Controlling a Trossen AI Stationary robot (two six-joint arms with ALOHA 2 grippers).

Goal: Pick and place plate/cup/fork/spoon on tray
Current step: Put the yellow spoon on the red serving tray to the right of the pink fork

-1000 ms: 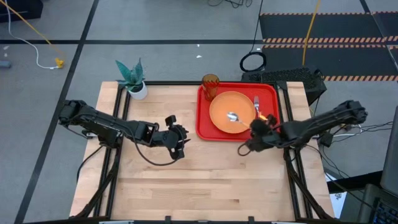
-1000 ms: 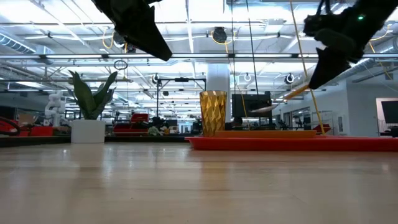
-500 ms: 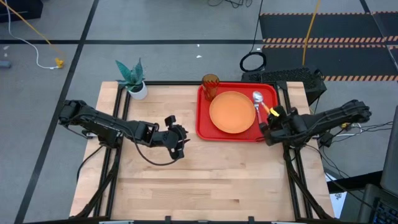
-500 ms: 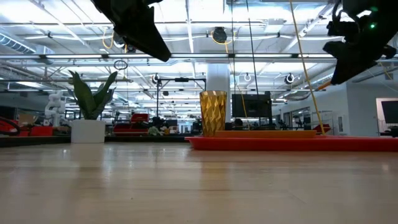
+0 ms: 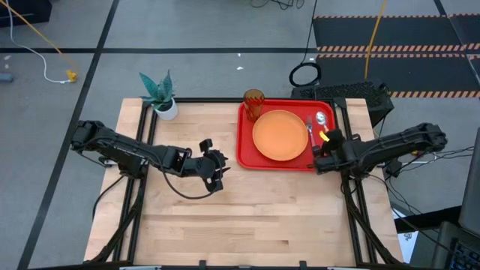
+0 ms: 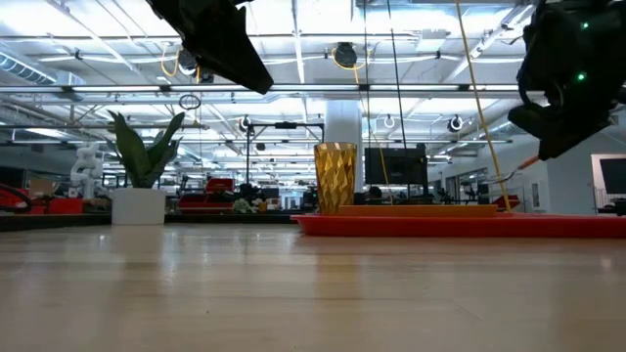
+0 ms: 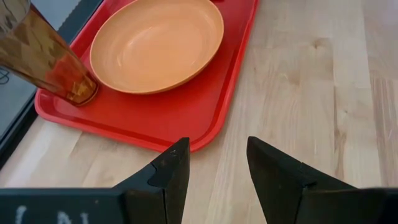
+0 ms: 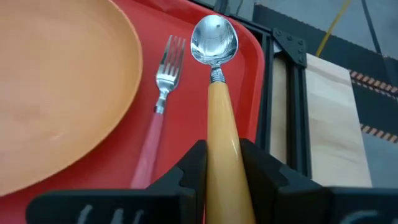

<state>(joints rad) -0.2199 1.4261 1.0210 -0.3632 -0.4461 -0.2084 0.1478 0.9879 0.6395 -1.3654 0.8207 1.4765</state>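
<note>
The red tray [image 5: 244,154] lies at the table's far right. On it are the orange plate [image 5: 280,135], the amber cup [image 5: 253,101] at its far left corner, and the red-handled fork [image 5: 308,127] right of the plate. My right gripper [image 5: 330,146] is over the tray's near right corner, shut on the orange-handled spoon [image 8: 214,31], whose bowl is just right of the fork [image 8: 163,93]. My left gripper [image 7: 214,168] is open and empty over bare wood left of the tray [image 7: 186,118]. My right gripper pinches the spoon's orange handle [image 8: 222,134] between its two fingers, on the handle's two sides. The fingers come from the table's near side and lie along the handle. The spoon points toward the far edge, bowl up, over the tray's right strip. Whether the bowl touches the tray I cannot tell.
A white pot with a teal plant [image 5: 161,101] stands at the table's far left corner. The black table frame [image 8: 287,93] runs just right of the tray. Bare wood lies near and left of the tray.
My right gripper has gone toward the table's right edge with the spoon and turned. The spoon, which pointed left with its bowl over the plate, now points toward the far edge, over the tray's strip right of the fork.
</note>
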